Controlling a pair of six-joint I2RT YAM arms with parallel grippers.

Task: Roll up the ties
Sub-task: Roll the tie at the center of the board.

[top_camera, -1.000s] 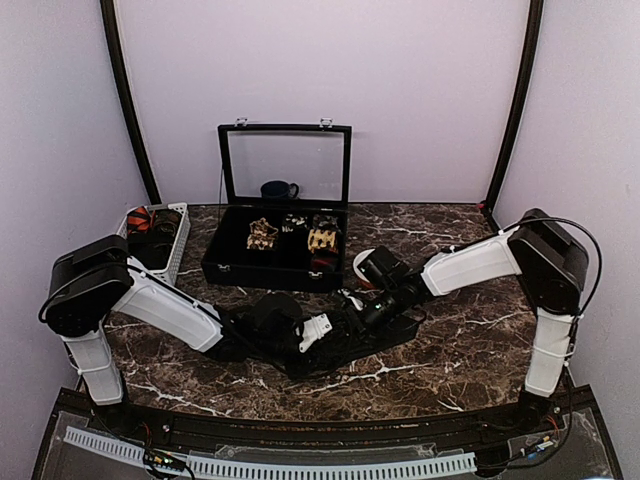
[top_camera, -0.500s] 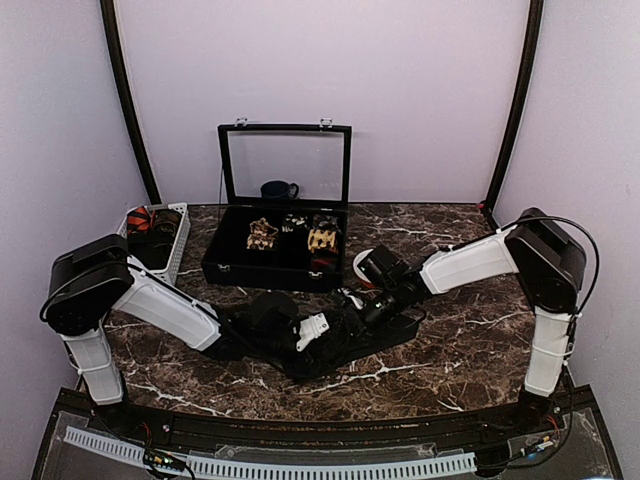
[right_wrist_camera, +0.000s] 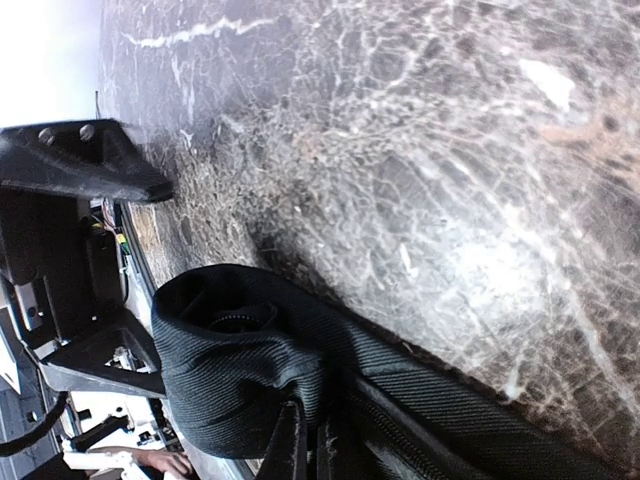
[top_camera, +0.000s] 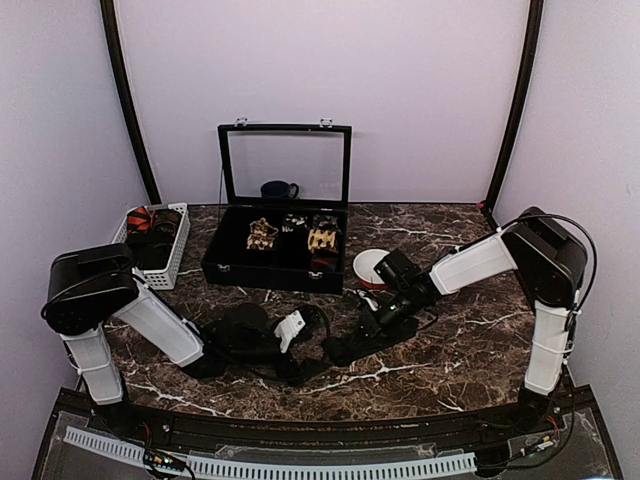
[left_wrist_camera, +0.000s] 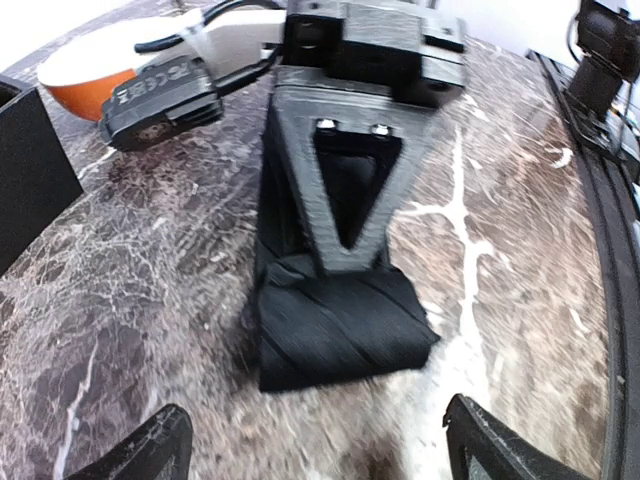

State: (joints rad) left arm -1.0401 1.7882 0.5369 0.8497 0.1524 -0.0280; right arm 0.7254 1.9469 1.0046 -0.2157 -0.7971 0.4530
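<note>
Pinching black tie (left_wrist_camera: 340, 320), R tool (right_wrist_camera: 312, 440) reaches low; L tool (left_wrist_camera: 320, 445) gapes nearby.

Dark brown marble-look tabletop with white veins (top_camera: 470, 360), glossy. Plain pale lilac walls (top_camera: 420, 90) on three sides. Curved black poles in the back corners, left (top_camera: 127, 100) and right (top_camera: 517, 100). White slotted cable duct (top_camera: 300, 466) along the near edge. Light soft, even.

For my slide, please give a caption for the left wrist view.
Right hand pinches the partly rolled black tie on the marble table; left hand open.
</note>
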